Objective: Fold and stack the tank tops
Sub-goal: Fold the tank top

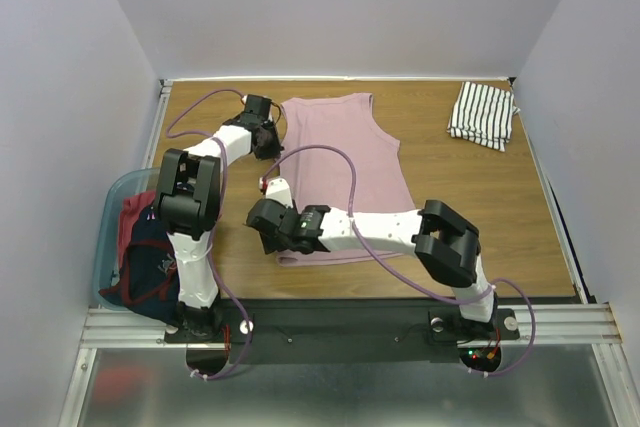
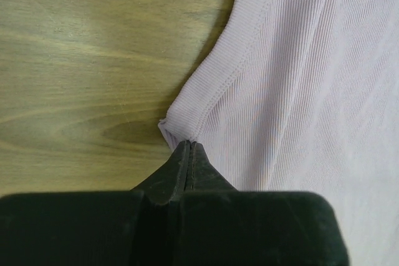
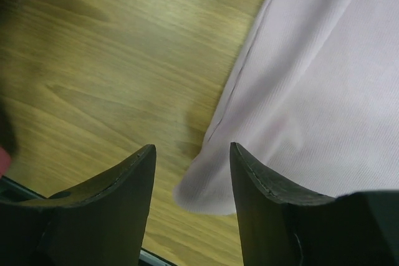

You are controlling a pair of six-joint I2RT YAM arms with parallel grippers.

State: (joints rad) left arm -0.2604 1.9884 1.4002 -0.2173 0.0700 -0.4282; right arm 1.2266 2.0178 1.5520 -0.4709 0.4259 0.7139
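The dusty pink tank top [image 1: 345, 172] lies flat in the middle of the table. My left gripper [image 1: 272, 137] is shut on its left underarm corner; in the left wrist view the fingertips [image 2: 187, 147] pinch the pink underarm corner [image 2: 177, 130]. My right gripper [image 1: 272, 239] is open at the near-left hem corner; in the right wrist view that pink corner [image 3: 209, 188] lies between the open fingers [image 3: 140, 166]. The folded white striped tank top [image 1: 483, 114] lies at the far right. Navy [image 1: 150, 267] and dark red [image 1: 135, 215] tops sit in the tub.
A translucent light-blue tub [image 1: 112, 209] hangs at the table's left edge beside the left arm's base. White walls enclose the table on three sides. A metal rail [image 1: 350, 322] runs along the near edge.
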